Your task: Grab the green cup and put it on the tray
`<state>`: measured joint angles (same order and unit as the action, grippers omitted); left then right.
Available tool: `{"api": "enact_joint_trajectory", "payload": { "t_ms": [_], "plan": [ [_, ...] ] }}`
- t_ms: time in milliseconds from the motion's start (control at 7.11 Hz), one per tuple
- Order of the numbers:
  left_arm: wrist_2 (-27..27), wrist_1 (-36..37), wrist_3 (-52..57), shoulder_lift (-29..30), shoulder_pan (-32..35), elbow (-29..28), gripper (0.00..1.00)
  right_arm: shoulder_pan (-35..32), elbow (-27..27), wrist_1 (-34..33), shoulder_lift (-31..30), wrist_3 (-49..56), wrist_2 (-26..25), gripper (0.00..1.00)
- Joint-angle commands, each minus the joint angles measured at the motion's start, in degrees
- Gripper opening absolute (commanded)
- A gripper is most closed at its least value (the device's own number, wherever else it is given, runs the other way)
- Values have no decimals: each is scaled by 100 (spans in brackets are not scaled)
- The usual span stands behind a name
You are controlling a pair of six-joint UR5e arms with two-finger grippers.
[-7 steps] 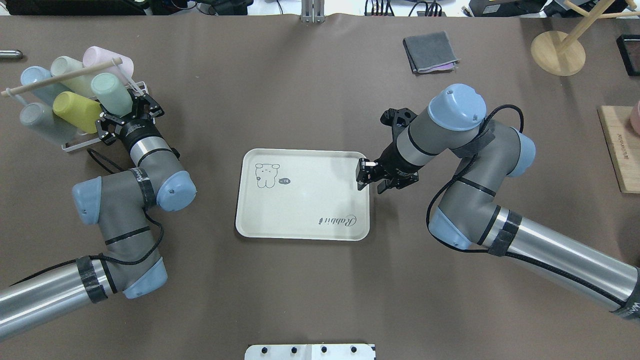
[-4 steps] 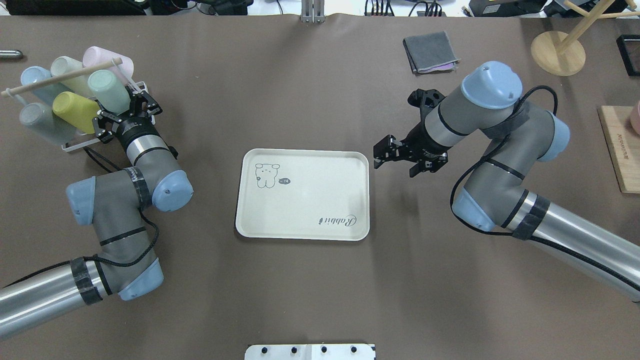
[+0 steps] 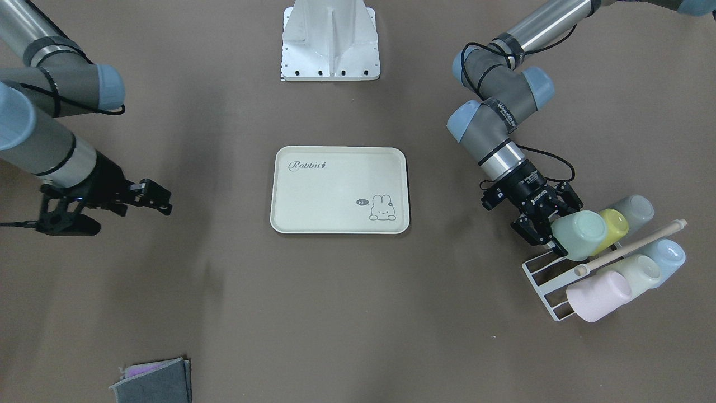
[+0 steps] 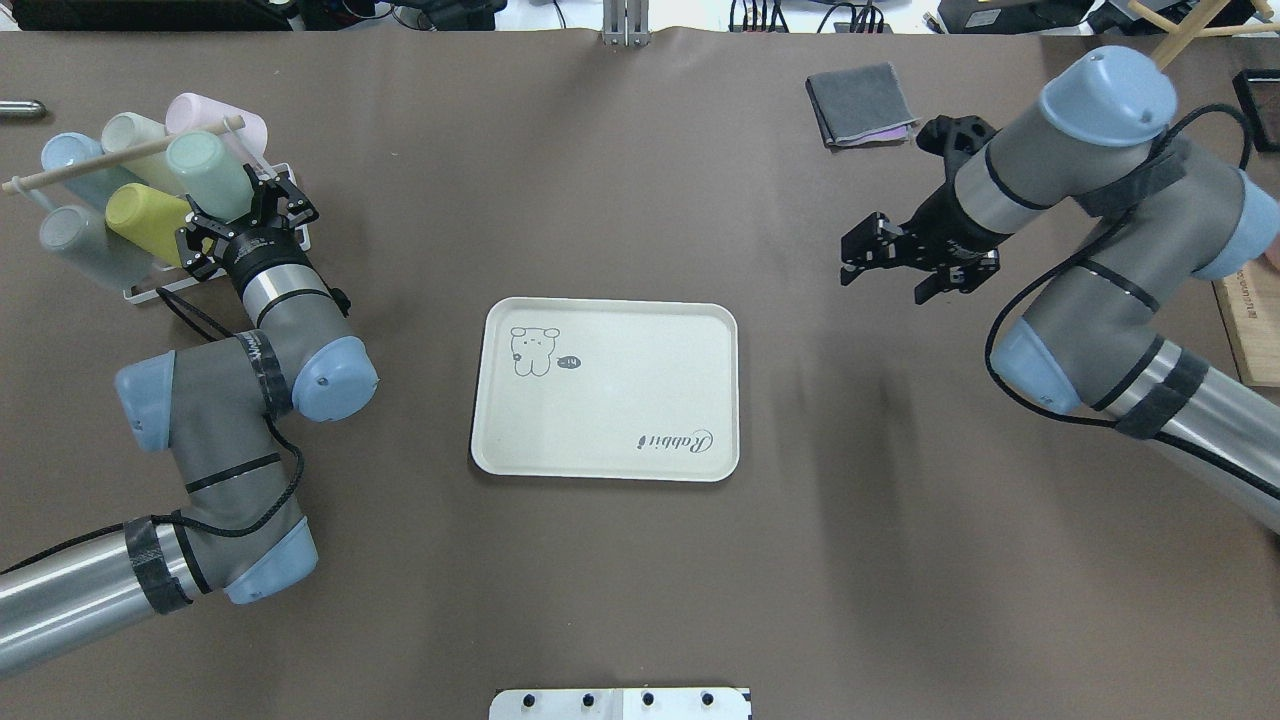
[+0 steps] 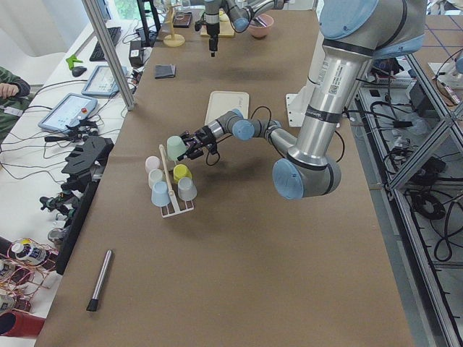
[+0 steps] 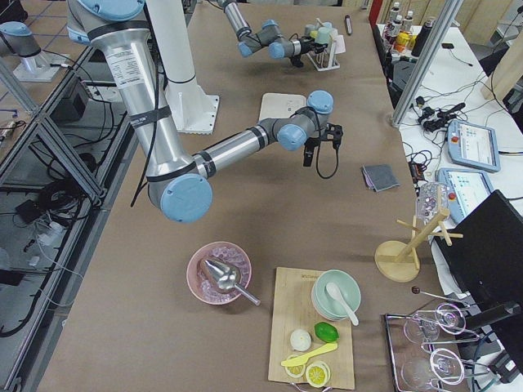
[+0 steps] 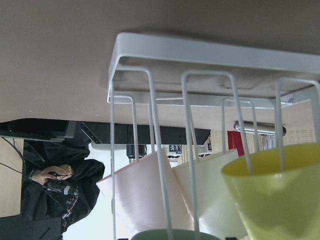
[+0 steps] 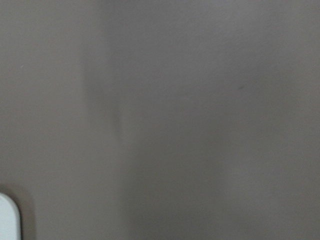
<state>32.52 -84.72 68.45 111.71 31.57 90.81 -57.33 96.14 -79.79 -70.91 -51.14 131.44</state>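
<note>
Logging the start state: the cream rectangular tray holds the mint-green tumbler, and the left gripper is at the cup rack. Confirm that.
Not quite: the cream rectangular tray is bare in the overhead exterior view. The mint-green tumbler is at the white wire cup rack, where the left gripper is.
</note>
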Motion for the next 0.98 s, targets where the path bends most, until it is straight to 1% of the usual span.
{"api": "enact_joint_trajectory", "payload": {
  "t_ms": [0, 141, 281, 563, 844],
  "plan": [
    [9, -10, 430, -167, 59, 532, 65, -926, 142, -1325, -185, 1611, -48, 100],
    [9, -1, 606, -211, 129, 761, 65, -1234, 151, -1415, -412, 1895, -57, 100],
    [35, -10, 756, -203, 208, 980, 64, -1472, 177, -1555, -554, 1924, -144, 100],
    [114, -394, 827, -194, 288, 1228, 62, -2121, 177, -1680, -1141, 2719, -136, 100],
    [622, -572, 933, 7, 297, 1290, 62, -2894, 256, -1776, -1563, 3860, -118, 100]
  ]
}}
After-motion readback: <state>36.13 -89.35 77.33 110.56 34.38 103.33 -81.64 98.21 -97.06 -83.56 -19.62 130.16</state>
